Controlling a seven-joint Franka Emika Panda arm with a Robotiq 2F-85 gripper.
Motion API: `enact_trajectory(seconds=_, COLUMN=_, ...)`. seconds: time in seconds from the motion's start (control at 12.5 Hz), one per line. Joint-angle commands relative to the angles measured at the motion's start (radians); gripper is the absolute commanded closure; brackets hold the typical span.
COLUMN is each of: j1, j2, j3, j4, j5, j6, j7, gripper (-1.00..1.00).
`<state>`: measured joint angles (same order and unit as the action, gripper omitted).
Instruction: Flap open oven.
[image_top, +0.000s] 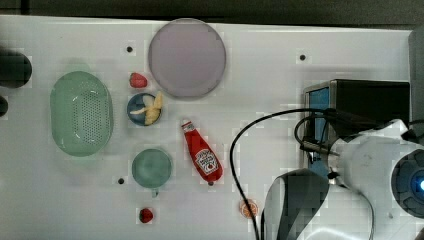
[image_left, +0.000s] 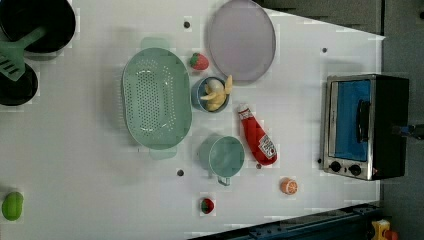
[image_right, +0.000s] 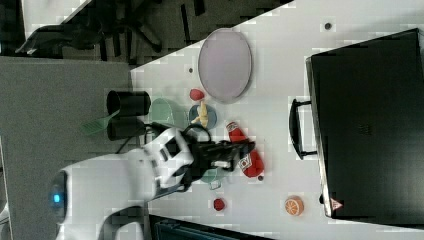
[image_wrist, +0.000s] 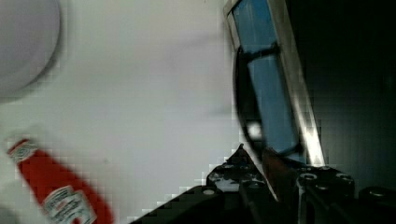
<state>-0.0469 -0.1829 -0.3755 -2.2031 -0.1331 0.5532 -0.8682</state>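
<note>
Top view: oven (image_top: 372, 97) at right edge, partly behind arm. Left view: oven at right, door shut. Right view: gripper (image_right: 247, 146) at centre, over ketchup bottle (image_right: 250, 162). Finger spacing: nearly closed. Wrist view: oven upper right.

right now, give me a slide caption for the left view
Toaster oven with its blue glass door shut at the left view's right, facing a ketchup bottle, green colander and purple plate.

Bright, even overhead light; blocky pictures.
The white tabletop (image_top: 60, 190) glares softly; the wrist view is dim and smeared.
</note>
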Motion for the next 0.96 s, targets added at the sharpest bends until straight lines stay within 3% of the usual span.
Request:
enact_trajectory(seconds=0.08, j1=-0.003, j2=0.067, j3=-0.036, j4=-0.010, j5=0.005, j6=0.105, j7=-0.226, gripper=0.65)
enact_trajectory(seconds=0.72, j1=-0.013, j2=0.242, j3=-0.078, j4=-0.110, j5=-0.035, j6=0.415, j7=-0.229, gripper=0.65)
enact_trajectory(seconds=0.96, j1=-0.010, j2=0.276, j3=-0.073, j4=-0.124, j5=-0.035, j6=0.440, j7=-0.225, gripper=0.65)
